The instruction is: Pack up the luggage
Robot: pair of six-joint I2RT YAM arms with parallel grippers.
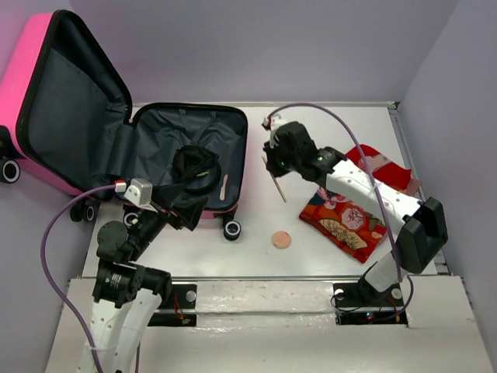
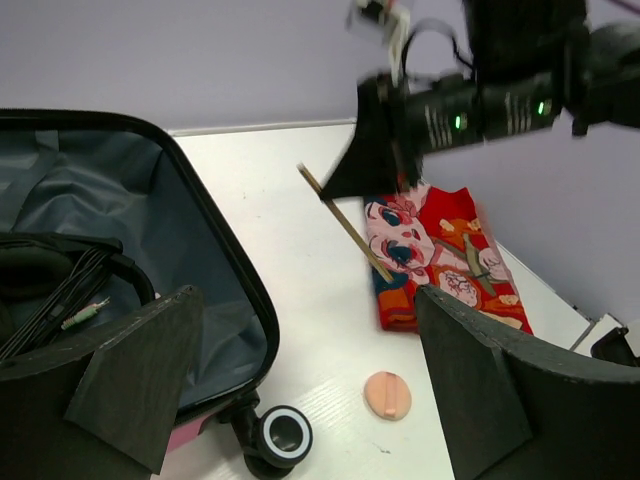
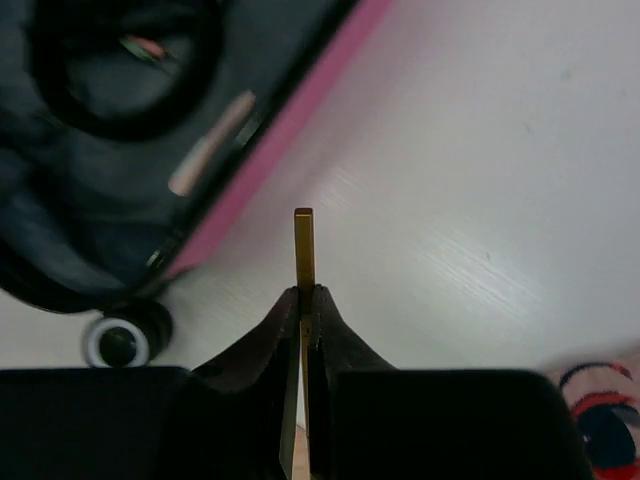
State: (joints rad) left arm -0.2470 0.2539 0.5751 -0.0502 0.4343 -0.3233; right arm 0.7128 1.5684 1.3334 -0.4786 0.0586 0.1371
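The luggage (image 1: pixel 198 136) is a hot-pink suitcase lying open at the left, its lid (image 1: pixel 70 101) standing up and its dark grey lining showing. A black headset with cables (image 1: pixel 194 165) lies inside. My right gripper (image 1: pixel 276 162) is shut on a thin wooden stick (image 1: pixel 279 189) and holds it above the table just right of the luggage; the right wrist view shows the stick (image 3: pixel 304 240) pinched between the fingertips (image 3: pixel 305 292). My left gripper (image 1: pixel 180 208) is open and empty at the luggage's near edge (image 2: pixel 215 270).
A red patterned cloth (image 1: pixel 345 221) lies at the right, under the right arm. A round peach pad (image 1: pixel 280 240) lies on the table to the right of the luggage wheel (image 1: pixel 231 230). A small beige strip (image 3: pixel 210 145) lies inside the luggage. Walls enclose the table.
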